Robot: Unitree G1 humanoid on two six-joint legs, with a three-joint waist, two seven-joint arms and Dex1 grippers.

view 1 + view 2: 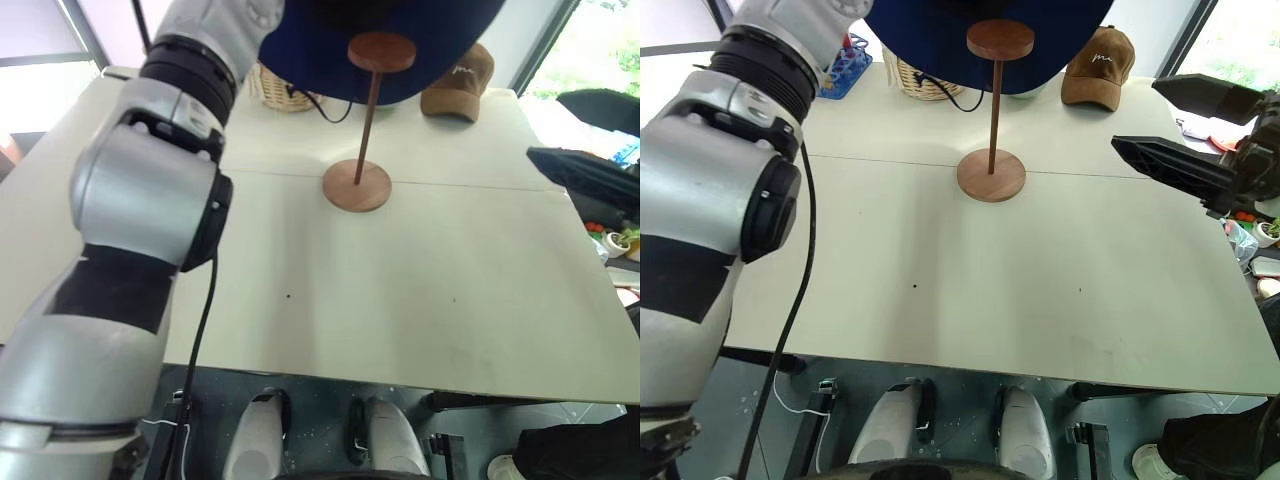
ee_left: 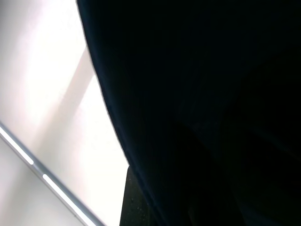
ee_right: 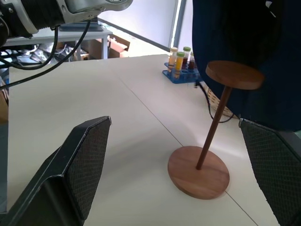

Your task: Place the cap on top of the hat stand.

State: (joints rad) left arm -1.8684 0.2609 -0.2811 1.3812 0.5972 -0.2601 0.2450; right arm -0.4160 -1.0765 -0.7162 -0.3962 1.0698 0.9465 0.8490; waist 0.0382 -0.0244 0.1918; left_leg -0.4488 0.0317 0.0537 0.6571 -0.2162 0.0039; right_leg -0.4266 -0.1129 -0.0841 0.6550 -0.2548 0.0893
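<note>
Navy-blue fabric fills the upper part of the head views — the cap (image 1: 940,40) hangs in the air above and just behind the top disc of the hat stand (image 1: 992,110), its wide brim drooping around that disc without resting on it. A dark chin cord (image 1: 325,108) loops down from the brim toward the counter (image 1: 940,290). The left arm rises from the lower left up to the cap; its jaws are hidden behind the fabric, closed tight, and the cap hangs from where that arm ends, so they grip it. In the left wrist view the dark cloth lies right against the camera.

The hat stand is upright near the middle of the pale counter, its thin pole rising from a round wooden base to the smaller round top.

The right gripper (image 3: 183,174) sits off to the right, level with the pole and well apart from it, pointing toward the stand — its jaws stand wide and hold nothing.

Behind the stand a wicker basket (image 1: 920,78) rests on the counter, partly under the brim. A brown baseball cap (image 1: 1098,68) lies farther right. A blue rack of small bottles (image 3: 181,66) stands near the basket.
</note>
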